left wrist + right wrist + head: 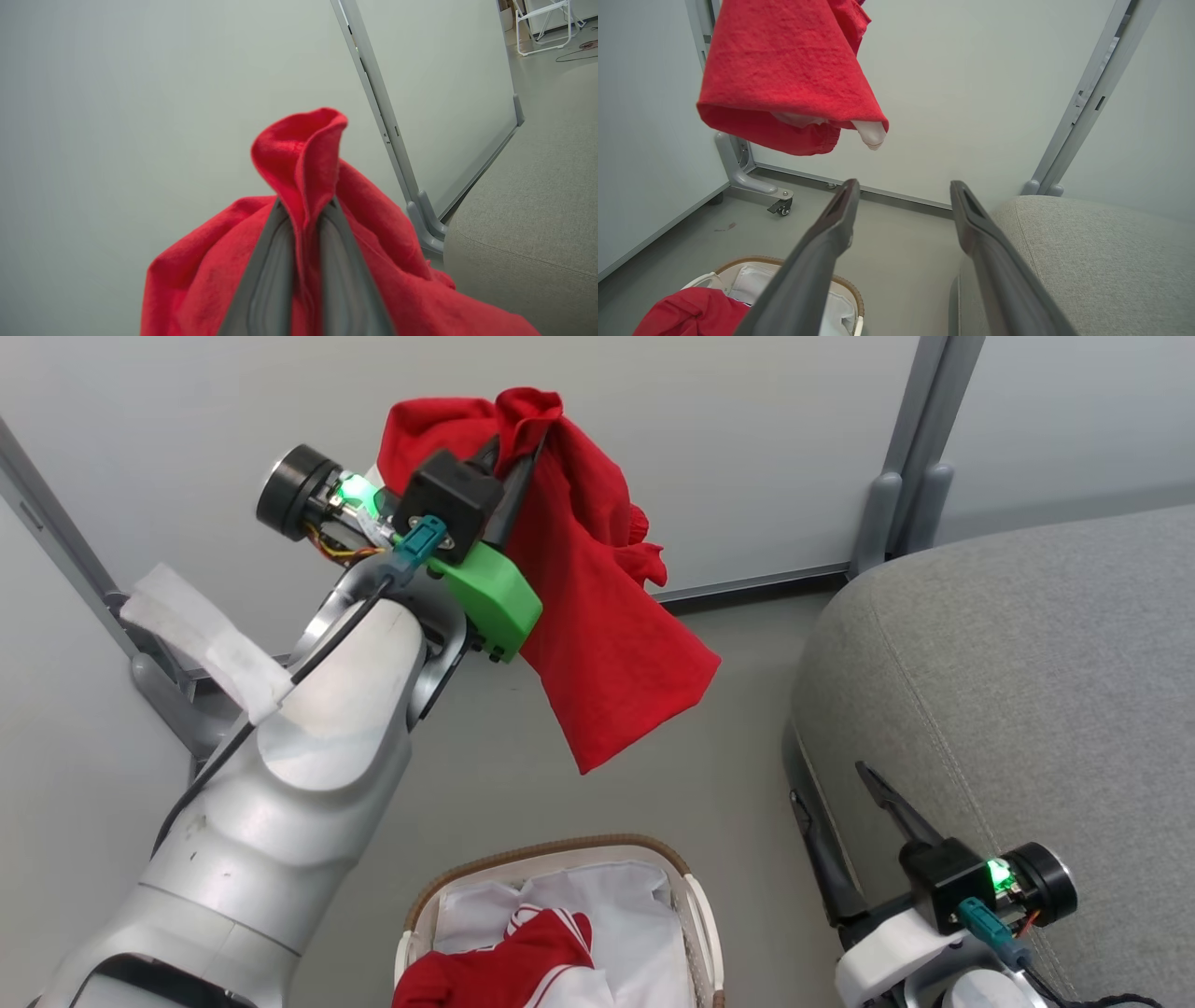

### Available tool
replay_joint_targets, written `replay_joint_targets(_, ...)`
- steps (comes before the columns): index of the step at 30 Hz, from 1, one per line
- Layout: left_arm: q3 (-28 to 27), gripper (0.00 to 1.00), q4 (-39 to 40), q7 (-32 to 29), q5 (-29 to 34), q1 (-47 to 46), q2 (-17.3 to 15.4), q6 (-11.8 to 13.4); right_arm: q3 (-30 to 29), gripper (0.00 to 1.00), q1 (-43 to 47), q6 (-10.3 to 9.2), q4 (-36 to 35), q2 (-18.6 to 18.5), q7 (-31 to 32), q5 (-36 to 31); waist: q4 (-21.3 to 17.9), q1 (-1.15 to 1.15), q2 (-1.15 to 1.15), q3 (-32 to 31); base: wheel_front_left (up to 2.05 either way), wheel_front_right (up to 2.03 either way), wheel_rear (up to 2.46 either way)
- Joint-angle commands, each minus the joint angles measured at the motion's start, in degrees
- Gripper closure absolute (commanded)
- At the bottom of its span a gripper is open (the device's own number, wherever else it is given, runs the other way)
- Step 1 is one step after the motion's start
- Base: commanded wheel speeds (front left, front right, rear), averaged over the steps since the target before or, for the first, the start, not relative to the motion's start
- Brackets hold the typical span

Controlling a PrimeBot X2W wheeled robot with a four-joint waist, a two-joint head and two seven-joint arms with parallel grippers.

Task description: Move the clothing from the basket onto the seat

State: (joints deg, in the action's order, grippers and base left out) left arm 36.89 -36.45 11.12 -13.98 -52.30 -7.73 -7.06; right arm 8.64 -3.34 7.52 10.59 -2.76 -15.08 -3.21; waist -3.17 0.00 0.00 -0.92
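Right, status. Left pincer is closed hard on the plain red garment. In the left wrist view its fingers sit almost together, with a fold of the red cloth squeezed between them and standing up past the tips. The garment hangs in the air from that grip, trailing toward 5 o'clock in the head view. It is at 12 o'clock from the basket and well above it, and at 9 o'clock from the seat, apart from both. The right wrist view has the same garment dangling at 10 o'clock, with a white scrap showing at its lower edge.

Right pincer is spread wide and holds nothing. In the head view it sits at 4 o'clock. One finger lies over the seat's grey fabric near the left edge, the other runs alongside the cushion's side. Cannot tell if either finger touches the fabric. In the right wrist view its fingertips are well apart, with floor and wall panel between them.

Second red garment, with white trim, lies in the basket at 6 o'clock on the white liner. The basket stands on the grey floor, near the seat's left side.
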Motion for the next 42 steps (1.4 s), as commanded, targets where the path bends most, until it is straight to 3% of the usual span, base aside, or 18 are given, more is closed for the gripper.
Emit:
replay_joint_targets(1, 0.39, 1.0, 0.2, -0.36, -0.08, -1.42, 0.46, -0.11, 0.88, 0.0, -0.42, -0.06, 0.27, -0.24, -0.14, 0.36, 0.69, 0.0, 0.0, -0.49, 0.0, 0.0, 0.0)
replay_joint_targets(9, 2.47, 1.0, 0.81, -1.68, -0.82, -5.9, 1.87, -0.35, 8.32, 0.0, -4.13, -0.06, 2.97, -0.23, -0.14, 2.39, 2.06, 0.0, 0.0, -0.38, 0.0, 0.0, 0.0)
replay_joint_targets(19, 5.53, 1.0, -0.37, -2.09, -2.03, -8.76, 3.98, -0.37, 20.2, 0.0, -11.04, -0.06, 5.59, -0.24, -0.14, 11.25, 3.55, 0.0, 0.0, 0.18, 0.0, 0.0, 0.0)
replay_joint_targets(31, 11.3, 1.0, 1.16, -2.09, -5.99, -9.71, 4.85, 0.05, 22.05, 0.0, -17.48, -0.06, 8.96, -0.24, -0.14, 19.98, 5.75, 0.0, 0.0, 0.5, 0.0, 0.0, 0.0)
replay_joint_targets(42, 16.99, 1.0, 5.19, -2.1, -12.07, -10.86, 4.82, 2.66, 15.17, 0.0, -22.08, -0.06, 13.45, -0.25, -0.14, 28.83, 7.41, 0.0, 0.0, 0.77, 0.0, 0.0, 0.0)
